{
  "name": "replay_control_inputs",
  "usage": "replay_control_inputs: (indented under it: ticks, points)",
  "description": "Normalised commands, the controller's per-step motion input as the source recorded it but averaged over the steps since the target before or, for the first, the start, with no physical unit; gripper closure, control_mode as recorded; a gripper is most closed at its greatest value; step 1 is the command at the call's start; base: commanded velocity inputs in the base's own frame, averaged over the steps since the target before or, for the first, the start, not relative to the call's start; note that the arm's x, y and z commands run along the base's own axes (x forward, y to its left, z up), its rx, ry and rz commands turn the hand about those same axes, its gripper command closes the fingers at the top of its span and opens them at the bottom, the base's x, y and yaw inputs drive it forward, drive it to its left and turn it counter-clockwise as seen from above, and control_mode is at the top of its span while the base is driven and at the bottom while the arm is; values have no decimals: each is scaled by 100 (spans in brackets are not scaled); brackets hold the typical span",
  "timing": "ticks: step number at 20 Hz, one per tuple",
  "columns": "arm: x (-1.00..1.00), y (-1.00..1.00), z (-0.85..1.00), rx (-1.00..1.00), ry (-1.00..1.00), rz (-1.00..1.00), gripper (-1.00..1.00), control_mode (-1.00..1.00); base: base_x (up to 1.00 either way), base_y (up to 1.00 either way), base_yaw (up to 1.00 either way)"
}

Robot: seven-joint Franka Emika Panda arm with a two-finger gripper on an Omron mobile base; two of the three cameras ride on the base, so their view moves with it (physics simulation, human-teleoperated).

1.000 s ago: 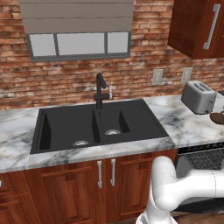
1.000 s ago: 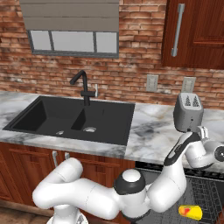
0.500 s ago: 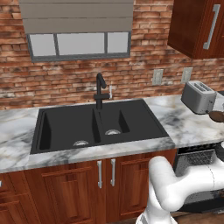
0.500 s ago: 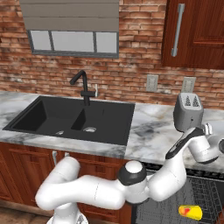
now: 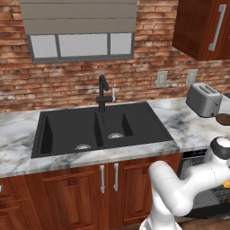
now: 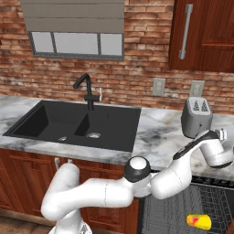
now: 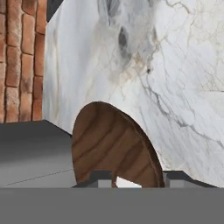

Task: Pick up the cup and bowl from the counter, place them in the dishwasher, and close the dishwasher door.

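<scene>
At lower centre of the hand view, the two-finger gripper straddles the dark brown wooden bowl's rim on the white-and-grey marble counter; whether it grips cannot be told.

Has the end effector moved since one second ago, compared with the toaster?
Hardly. In the right base view the end effector is about where it was, close to the toaster.

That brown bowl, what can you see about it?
The bowl is round, shallow and dark brown, with a wood-like grain. It sits on the white-and-grey marble counter near the silver toaster. In the hand view the jaws of the gripper stand at either side of its rim. Whether they touch it cannot be told.
</scene>
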Motion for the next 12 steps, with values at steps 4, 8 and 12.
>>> replay_control_inputs:
  ticks: [4, 8, 12]
  points:
    - [0, -22, -15, 1, 0, 0, 100, -100, 0, 0, 0]
    - [0, -19, -10, 2, 0, 0, 100, -100, 0, 0, 0]
    - [0, -11, -6, 1, 0, 0, 100, -100, 0, 0, 0]
